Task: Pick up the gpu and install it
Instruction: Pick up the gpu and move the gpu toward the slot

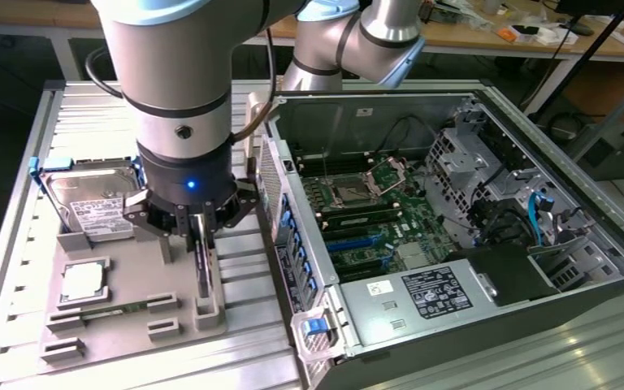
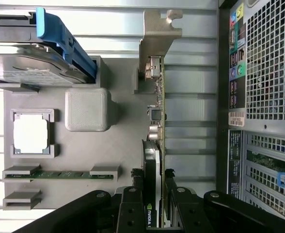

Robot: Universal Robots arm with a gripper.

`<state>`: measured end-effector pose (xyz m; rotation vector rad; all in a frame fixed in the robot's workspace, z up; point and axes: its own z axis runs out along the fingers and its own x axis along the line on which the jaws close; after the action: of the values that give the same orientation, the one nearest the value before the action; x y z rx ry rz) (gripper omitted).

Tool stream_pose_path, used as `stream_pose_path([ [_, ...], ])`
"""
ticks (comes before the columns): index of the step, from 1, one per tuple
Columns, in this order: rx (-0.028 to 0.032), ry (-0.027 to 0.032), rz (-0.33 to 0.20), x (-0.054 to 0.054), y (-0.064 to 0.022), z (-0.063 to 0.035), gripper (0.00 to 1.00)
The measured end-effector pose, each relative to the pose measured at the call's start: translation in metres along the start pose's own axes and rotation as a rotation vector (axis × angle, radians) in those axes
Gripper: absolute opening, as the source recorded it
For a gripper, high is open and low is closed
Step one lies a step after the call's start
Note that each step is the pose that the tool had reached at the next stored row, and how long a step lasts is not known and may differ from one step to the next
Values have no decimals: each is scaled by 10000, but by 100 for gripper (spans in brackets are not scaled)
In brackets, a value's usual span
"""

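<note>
Grey fixture tray (image 1: 127, 331) is carrying the upright gpu (image 1: 205, 280); the gripper (image 1: 197, 234) is releasing it, computer case (image 1: 377, 97) sitting at three o'clock in the exterior view.

i have my arm (image 1: 171, 73) standing near vertical in the exterior view's left half, the wrist (image 1: 188, 175) pointing straight down with its blue light lit. the gripper (image 1: 199, 237) faces down, its dark fingers (image 2: 132, 204) drawn in narrow, one at each face of the gpu (image 2: 153, 160), linkages folded close beside them
</note>
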<state>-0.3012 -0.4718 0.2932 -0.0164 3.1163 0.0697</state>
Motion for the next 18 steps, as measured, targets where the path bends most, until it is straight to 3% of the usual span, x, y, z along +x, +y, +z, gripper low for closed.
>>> stream_pose_path([
  [18, 0, 0, 0, -5, 9, -200, 27],
])
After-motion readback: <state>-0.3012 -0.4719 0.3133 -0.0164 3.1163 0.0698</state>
